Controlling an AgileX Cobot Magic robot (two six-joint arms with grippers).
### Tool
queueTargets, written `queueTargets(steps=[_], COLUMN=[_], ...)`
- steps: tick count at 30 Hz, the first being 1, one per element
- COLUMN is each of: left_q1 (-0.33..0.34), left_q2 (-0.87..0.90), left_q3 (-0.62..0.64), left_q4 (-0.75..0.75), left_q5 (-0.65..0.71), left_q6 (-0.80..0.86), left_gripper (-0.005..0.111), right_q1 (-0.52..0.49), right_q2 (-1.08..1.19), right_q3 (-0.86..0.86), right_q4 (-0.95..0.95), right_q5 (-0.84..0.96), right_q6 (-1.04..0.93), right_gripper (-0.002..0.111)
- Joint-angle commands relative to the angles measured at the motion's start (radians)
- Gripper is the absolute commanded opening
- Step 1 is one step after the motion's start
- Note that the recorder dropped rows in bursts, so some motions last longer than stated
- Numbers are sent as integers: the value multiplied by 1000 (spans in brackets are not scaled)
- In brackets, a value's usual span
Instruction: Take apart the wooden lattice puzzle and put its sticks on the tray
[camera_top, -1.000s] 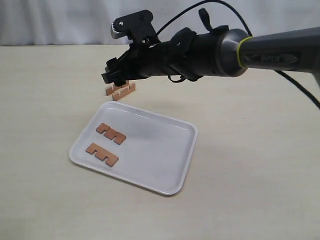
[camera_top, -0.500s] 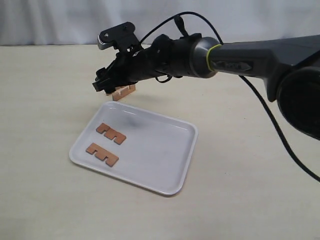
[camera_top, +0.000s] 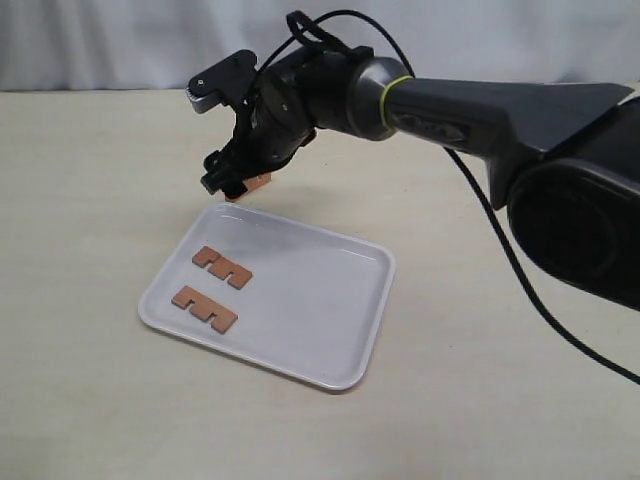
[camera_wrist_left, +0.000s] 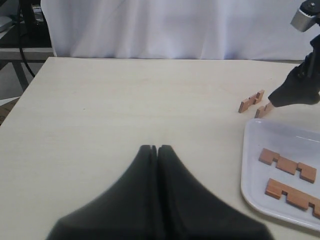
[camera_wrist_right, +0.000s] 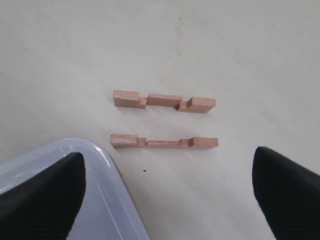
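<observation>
Sticks (camera_wrist_right: 164, 101): we see two, parallel and apart, on the worktop (camera_wrist_right: 240, 50)
Tray (camera_wrist_right: 107, 170): corner near one stick
End effector (camera_wrist_right: 167, 162): jaws wide

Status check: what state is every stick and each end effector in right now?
Two sticks: lying flat on the tray.
Other two sticks: on edge on the table, apart, beside the tray.
Right end effector: open, empty, above them.
Left end effector: shut, empty.

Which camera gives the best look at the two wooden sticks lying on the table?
The right wrist view: it looks straight down on both sticks, whole, notches clear. In the exterior view the right gripper hides nearly all of them; the left wrist view shows them small and far.
</observation>
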Motion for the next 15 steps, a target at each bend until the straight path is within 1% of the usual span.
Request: queueTargets(steps=[1,3,15], left_q1=[-6,-6,-6], left_q2=[-1,-1,-1], left_q3=[2,2,2], left_q4=[-1,-1,-1], left_q5=[-2,-2,-2], left_q6=[-3,-3,-3], left_gripper=[0,0,0], right_q1=[1,1,-28], right_q2=[30,40,105], right_q3=[-7,-7,-9], right_q4=[19,19,42], right_q5=[-24,-42,-146], right_q6=[18,18,22], right_gripper=[95,97,97])
